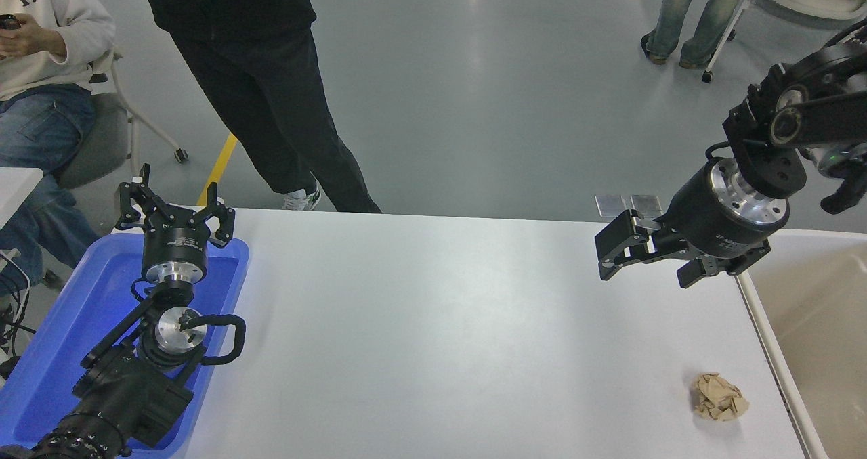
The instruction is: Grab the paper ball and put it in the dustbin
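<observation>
The paper ball (719, 397), a tan crumpled wad, lies on the white table (440, 323) near its front right corner. The beige dustbin (823, 310) stands just past the table's right edge, only partly in view. My right gripper (609, 250) hangs in the air above the table's far right side, pointing left, open and empty, well behind and above the ball. My left gripper (173, 205) is parked at the lower left over the blue tray, open and empty.
A bright blue shallow tray (74, 323) sits at the table's left end under my left arm. One person stands at the far side (271, 107), another sits at the far left (40, 73). Legs of a third person (691, 19) show at top right.
</observation>
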{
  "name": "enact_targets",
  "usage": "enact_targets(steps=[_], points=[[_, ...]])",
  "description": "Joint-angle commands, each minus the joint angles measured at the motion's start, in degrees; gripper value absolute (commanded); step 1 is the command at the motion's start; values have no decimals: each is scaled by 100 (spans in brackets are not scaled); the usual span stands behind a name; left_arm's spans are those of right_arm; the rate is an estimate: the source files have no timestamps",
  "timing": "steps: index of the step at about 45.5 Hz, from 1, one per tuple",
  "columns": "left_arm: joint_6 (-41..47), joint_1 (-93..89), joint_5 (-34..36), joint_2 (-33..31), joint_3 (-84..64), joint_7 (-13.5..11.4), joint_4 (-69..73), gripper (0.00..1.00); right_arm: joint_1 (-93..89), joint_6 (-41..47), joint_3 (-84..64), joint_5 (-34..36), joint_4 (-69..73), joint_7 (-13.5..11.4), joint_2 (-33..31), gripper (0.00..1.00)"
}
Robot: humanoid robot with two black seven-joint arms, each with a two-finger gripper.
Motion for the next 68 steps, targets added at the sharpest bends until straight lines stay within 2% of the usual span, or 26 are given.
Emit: enact_targets(steps=[1, 39, 42, 52, 59, 68], points=[[0, 0, 0, -7, -10, -4, 0, 99, -4, 0, 13, 0, -6, -2, -2, 100], [0, 0, 0, 2, -1, -4, 0, 99, 5, 26, 13, -132, 3, 7, -239, 100], [0, 0, 0, 2, -1, -4, 0, 99, -4, 9, -13, -386, 11, 7, -406, 100], [0, 0, 0, 11, -1, -4, 0, 99, -416, -9, -22, -1695, 3, -2, -1583, 100], [0, 0, 0, 11, -1, -4, 0, 99, -1163, -589, 4, -2776, -6, -2, -2392, 100], [0, 0, 0, 11, 8, -4, 0, 99, -2104, -870, 232, -3418, -304, 7, -2902, 100]])
